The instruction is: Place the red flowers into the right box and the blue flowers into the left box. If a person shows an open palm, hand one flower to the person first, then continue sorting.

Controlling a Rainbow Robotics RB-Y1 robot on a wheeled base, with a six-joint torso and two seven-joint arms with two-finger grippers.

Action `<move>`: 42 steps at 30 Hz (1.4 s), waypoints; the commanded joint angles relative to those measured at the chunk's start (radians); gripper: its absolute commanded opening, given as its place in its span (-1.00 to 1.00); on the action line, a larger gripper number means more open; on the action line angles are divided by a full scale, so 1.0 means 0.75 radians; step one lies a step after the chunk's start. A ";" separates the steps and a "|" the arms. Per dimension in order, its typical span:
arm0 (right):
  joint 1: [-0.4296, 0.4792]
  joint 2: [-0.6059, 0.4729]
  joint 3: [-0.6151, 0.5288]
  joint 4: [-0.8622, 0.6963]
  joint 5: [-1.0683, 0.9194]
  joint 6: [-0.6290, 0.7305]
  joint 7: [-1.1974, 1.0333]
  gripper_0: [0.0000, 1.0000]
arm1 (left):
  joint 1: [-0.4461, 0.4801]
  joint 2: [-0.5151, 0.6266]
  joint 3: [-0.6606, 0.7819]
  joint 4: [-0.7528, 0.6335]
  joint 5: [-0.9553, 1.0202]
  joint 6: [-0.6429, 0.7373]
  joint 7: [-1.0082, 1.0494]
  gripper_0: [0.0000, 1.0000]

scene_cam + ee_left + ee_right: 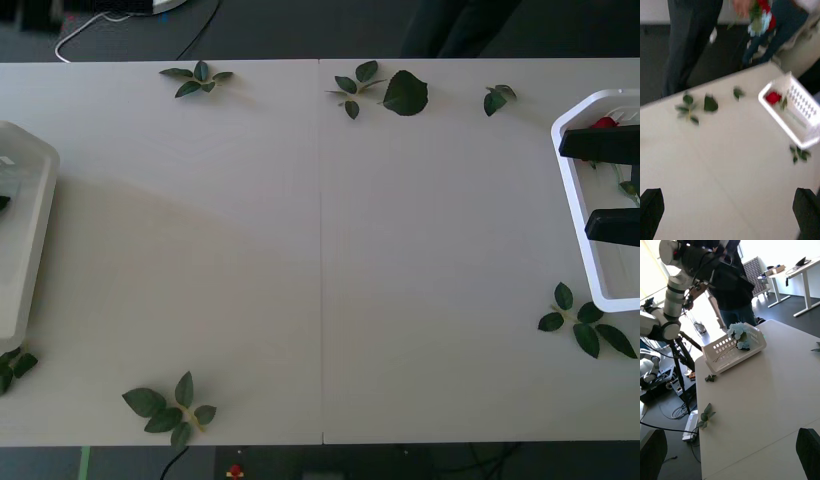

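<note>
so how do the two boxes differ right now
The left box holds a pale-blue flower head; the right box holds a red flower. The left box sits at the table's left edge, and the right box at the table's right edge, with the right pincer over it. Both are white trays with slotted walls.

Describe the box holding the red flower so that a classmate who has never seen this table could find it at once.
Start at the white table and go to its right-hand end, where the right gripper hangs. There sits the right box, a white tray with a thick rounded rim and a red flower inside. The left box at the opposite end holds a pale-blue flower instead.
</note>
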 commanded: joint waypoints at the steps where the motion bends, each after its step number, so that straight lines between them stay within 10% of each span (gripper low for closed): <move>1: 0.010 -0.033 -0.024 -0.034 -0.018 -0.002 0.001 1.00 | 0.101 0.237 -0.103 -0.042 0.112 -0.078 -0.281 1.00; 18: 0.010 -0.033 -0.024 -0.034 -0.018 -0.002 0.001 1.00 | 0.269 0.552 -0.543 0.001 0.408 -0.634 -0.827 1.00; 42: 0.010 -0.033 -0.024 -0.034 -0.018 -0.002 0.001 1.00 | 0.269 0.558 -0.647 0.095 0.566 -0.687 -1.128 1.00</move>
